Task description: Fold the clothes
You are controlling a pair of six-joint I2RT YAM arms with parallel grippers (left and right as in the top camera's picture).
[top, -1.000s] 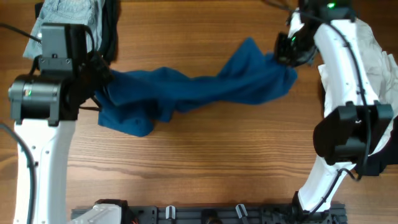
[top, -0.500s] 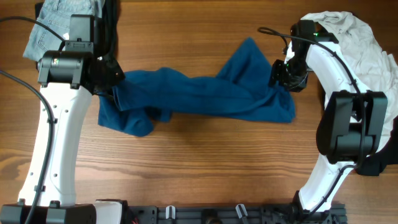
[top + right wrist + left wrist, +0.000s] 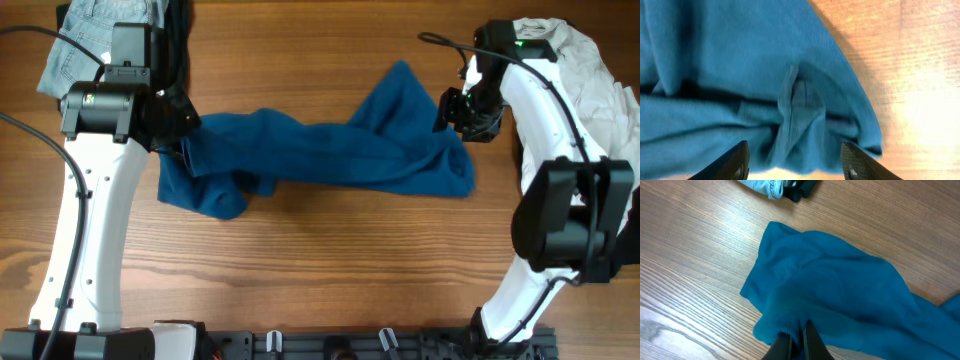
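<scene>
A dark-blue shirt (image 3: pixel 330 150) lies crumpled in a long band across the middle of the table. My left gripper (image 3: pixel 185 135) is shut on the shirt's left end; in the left wrist view the fingers (image 3: pixel 811 342) pinch a fold of blue fabric (image 3: pixel 840 295). My right gripper (image 3: pixel 452 110) hovers at the shirt's right end, open, with nothing held. In the right wrist view its two fingertips (image 3: pixel 737 162) stand wide apart over the bunched blue cloth (image 3: pixel 790 100).
Light-blue jeans (image 3: pixel 105 25) and a black garment (image 3: pixel 178 45) are piled at the back left corner. A white top (image 3: pixel 590 70) lies at the back right, under the right arm. Bare wood (image 3: pixel 330 260) runs along the front.
The right gripper opened and let go of the shirt's right end, which dropped flat on the table. The left arm moved lower with its end still held.
</scene>
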